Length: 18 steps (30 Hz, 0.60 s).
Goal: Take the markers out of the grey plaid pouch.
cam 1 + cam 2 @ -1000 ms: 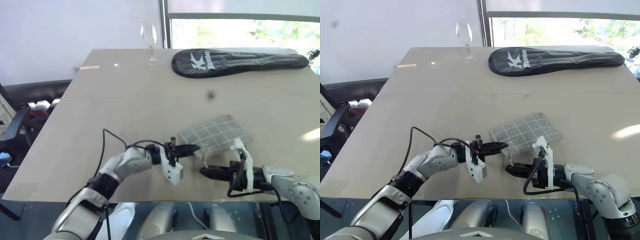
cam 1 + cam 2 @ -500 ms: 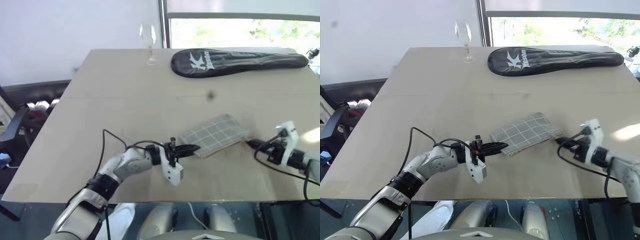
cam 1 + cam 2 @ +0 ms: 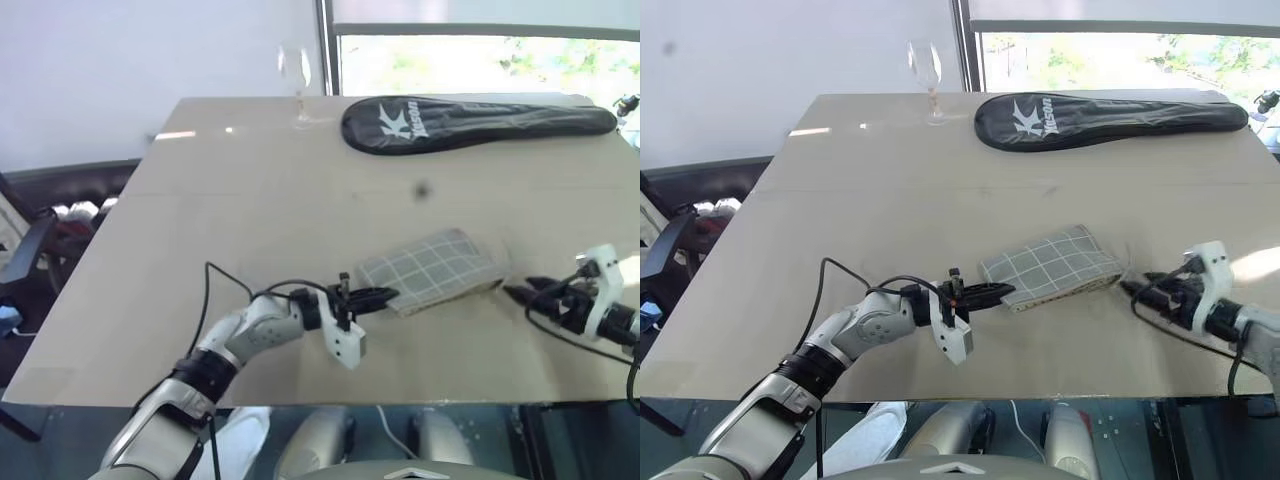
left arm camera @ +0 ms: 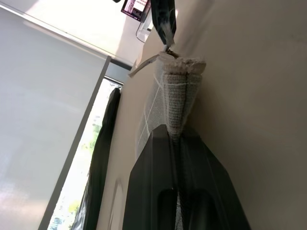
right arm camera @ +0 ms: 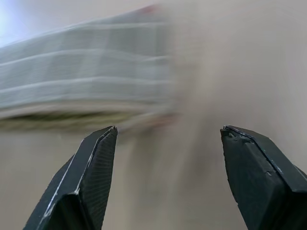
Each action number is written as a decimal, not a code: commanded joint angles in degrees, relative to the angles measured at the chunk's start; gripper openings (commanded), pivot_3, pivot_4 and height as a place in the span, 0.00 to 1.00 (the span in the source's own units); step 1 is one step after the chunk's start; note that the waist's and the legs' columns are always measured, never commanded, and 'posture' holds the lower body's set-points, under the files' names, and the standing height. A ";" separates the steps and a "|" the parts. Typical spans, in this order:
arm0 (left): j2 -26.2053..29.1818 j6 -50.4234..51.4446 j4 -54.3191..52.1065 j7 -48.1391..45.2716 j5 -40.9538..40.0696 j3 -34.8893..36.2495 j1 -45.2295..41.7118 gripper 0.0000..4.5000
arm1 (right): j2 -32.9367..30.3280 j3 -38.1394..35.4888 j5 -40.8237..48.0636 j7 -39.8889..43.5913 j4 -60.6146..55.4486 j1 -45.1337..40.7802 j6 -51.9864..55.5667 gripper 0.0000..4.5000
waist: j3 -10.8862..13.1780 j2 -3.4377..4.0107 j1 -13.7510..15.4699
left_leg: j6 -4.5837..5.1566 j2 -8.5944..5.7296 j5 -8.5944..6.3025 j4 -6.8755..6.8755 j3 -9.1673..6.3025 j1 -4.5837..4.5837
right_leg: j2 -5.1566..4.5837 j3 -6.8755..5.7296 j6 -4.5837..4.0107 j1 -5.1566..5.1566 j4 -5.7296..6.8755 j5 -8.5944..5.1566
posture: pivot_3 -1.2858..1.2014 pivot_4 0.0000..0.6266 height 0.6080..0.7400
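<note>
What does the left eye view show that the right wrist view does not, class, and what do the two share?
Left eye view alone: the left pincer shut on the near-left corner of the grey plaid pouch, the black racket cover and a wine glass at the table's far edge.

Right wrist view alone: a close look between the right pincer's open fingers.

Both: the pouch, the tabletop, and the right pincer facing the pouch's right end without touching it.

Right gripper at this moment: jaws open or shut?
Open. The right gripper shows its two black fingers spread wide, nothing between them, pointing at the flat grey plaid fabric pouch without touching it.
</note>
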 commanded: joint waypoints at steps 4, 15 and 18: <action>-0.16 2.12 1.85 -1.26 0.42 -0.75 0.63 0.00 | 1.27 0.46 4.51 3.05 -6.75 0.97 0.77 0.73 | 0.05 -0.09 0.01 | 0.00 -0.02 0.00 0.02 0.01 0.02 | 0.00 -0.01 0.00 0.00 -0.01 0.00 | 0.52 0.24 1.00; -0.43 2.38 1.58 -1.52 0.22 -0.48 0.52 0.00 | 3.84 5.29 0.53 1.98 -0.56 -5.73 -0.77 0.73 | 0.08 -0.14 0.06 | -0.07 -0.02 0.04 0.02 -0.01 0.02 | 0.01 -0.04 0.00 0.00 -0.03 0.00 | 0.52 0.24 1.00; -0.45 2.63 0.99 -1.65 -0.02 -0.32 0.74 0.00 | 5.08 6.63 -0.44 1.64 1.51 -8.22 -1.26 0.59 | 0.08 -0.13 0.06 | -0.09 -0.02 0.05 0.02 0.02 0.03 | 0.01 -0.03 0.00 0.00 -0.03 0.00 | 0.52 0.24 1.00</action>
